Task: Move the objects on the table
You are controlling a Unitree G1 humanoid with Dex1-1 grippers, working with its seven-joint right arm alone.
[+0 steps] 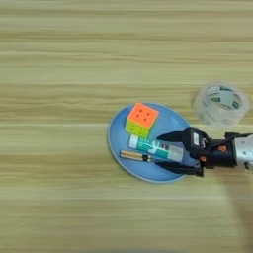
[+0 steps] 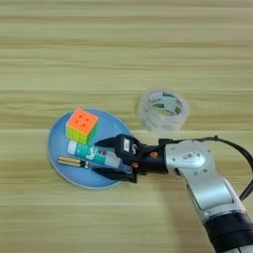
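Note:
A round blue plate [image 1: 117, 140] lies on the table [image 1: 59, 74] right of centre. On the plate rest a small orange-yellow-green puzzle cube [image 1: 142, 119] and, just in front of it, a white glue stick with a teal label [image 1: 148, 147] lying on its side. My right gripper [image 1: 158, 151] reaches in from the right over the plate. It is open, one black finger behind the glue stick's right part and one in front of it, with gaps on both sides. A clear tape roll [image 1: 221, 104] stands on the wood beyond the plate's right rim.
A thin screwdriver with a yellowish handle [image 1: 133, 156] lies on the plate's near-left part, next to the lower finger's tip. The silver forearm [image 2: 202, 178] crosses the table's near right corner, with a black cable [image 2: 237, 148] arching beside it.

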